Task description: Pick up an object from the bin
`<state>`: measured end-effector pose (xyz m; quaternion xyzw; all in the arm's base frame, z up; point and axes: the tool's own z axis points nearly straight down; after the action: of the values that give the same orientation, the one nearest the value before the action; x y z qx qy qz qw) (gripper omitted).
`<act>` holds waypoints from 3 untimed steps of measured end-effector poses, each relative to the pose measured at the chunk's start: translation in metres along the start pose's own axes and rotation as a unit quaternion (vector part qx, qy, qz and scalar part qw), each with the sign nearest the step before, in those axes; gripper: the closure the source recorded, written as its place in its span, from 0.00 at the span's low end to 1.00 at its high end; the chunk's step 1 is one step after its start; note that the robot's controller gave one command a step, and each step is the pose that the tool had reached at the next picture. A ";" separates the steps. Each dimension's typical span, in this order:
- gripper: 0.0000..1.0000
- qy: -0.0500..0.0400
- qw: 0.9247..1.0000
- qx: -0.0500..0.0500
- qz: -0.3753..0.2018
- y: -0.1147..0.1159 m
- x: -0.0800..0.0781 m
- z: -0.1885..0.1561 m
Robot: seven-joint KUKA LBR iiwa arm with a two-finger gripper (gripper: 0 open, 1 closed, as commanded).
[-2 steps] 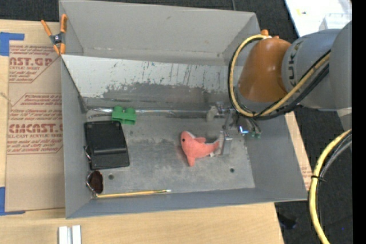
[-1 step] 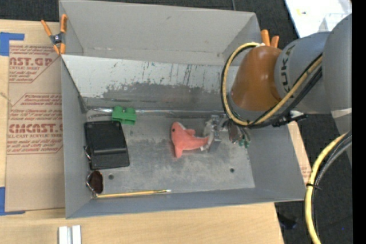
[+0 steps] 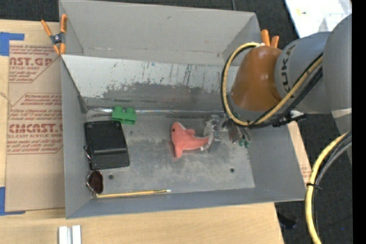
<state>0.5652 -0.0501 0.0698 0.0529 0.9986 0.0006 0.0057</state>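
A pink, soft-looking lump point(image 3: 184, 140) lies in the middle of the bin floor, with a narrow arm pointing right. My gripper point(image 3: 213, 135) is low at that right end, its metal fingers touching or flanking the pink tip. Whether the tip sits between the fingers is hidden. A small green block point(image 3: 124, 114) rests at the back wall to the left.
A black box point(image 3: 106, 144) lies at the left side of the floor, with a dark round piece point(image 3: 95, 182) in the front left corner. A thin yellow stick point(image 3: 134, 193) runs along the front wall. The arm's orange cover hangs over the bin's right wall.
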 end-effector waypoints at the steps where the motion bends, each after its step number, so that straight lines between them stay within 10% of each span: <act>1: 1.00 0.000 1.000 0.000 0.000 0.000 0.000 0.000; 3: 1.00 0.000 0.999 -0.001 0.048 0.003 -0.013 -0.035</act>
<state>0.5780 -0.0482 0.1049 0.1007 0.9949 0.0014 0.0060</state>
